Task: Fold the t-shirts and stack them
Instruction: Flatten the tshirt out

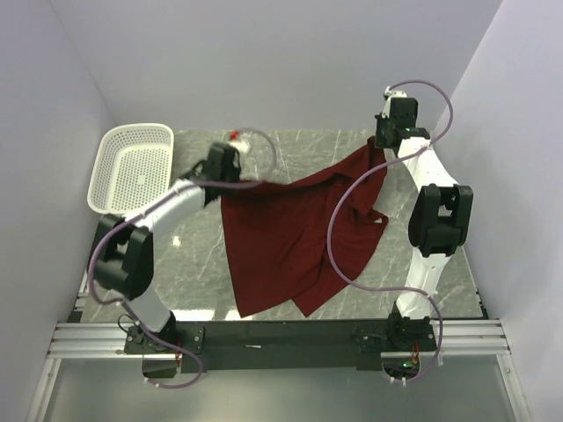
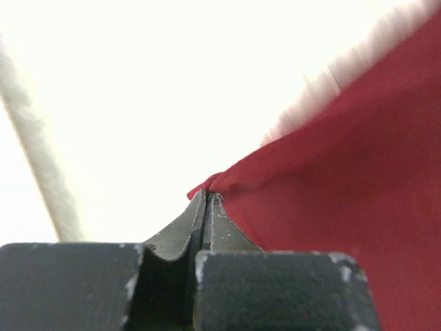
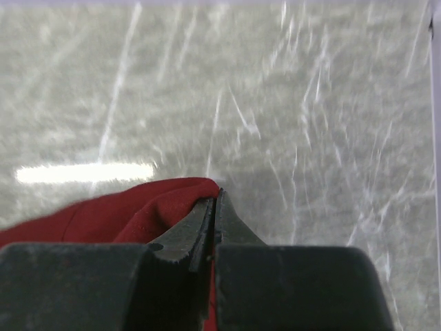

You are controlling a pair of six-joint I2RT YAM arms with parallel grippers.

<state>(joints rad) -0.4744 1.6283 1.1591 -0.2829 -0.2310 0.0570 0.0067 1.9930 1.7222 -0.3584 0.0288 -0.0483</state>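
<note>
Top external view: a white basket (image 1: 98, 171) sits just left of the left gripper (image 2: 207, 198), which is pinched tight on a corner of the maroon t-shirt (image 1: 281, 233). The right gripper (image 3: 216, 196) is clamped on another edge. The shirt spreads between them over the marble table (image 1: 198, 264). A purple cable (image 1: 337, 220) loops across the cloth. The left wrist view's background is washed out.

Colours and patterns at the table

A plain dark red t-shirt (image 1: 281, 237), without print, is shown on a grey marbled table (image 1: 198, 255) veined in white. The basket (image 1: 132, 171) is white, patterned with small perforations. The left arm (image 1: 163, 211) and right arm (image 1: 424, 171) are finished in white with black joints, the cable (image 1: 331, 230) in pale purple, the left gripper (image 2: 207, 200) and right gripper (image 3: 217, 200) in dark grey.
</note>
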